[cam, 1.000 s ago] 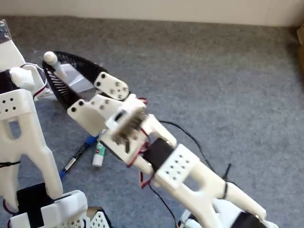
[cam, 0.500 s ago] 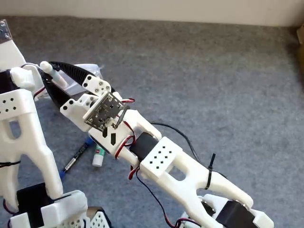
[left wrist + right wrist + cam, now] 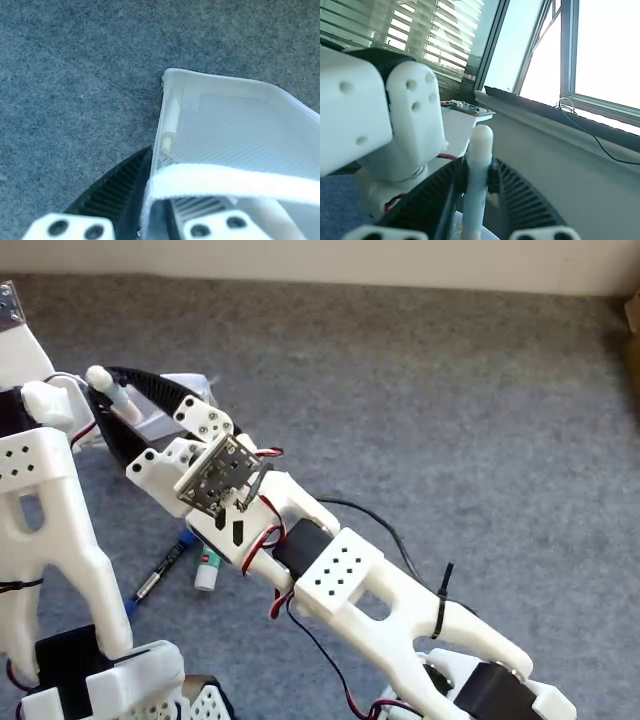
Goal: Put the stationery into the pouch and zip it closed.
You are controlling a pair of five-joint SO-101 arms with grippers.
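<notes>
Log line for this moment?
left gripper: shut on pouch rim | right gripper: shut on white-capped pen, by pouch | loose on carpet: blue pen, glue stick

The right arm (image 3: 400, 610) stretches from the lower right of the high view diagonally to the upper left, its end effector (image 3: 104, 390) clamped on a white pen (image 3: 479, 150). The left arm (image 3: 40, 490) stands along the left edge.
</notes>
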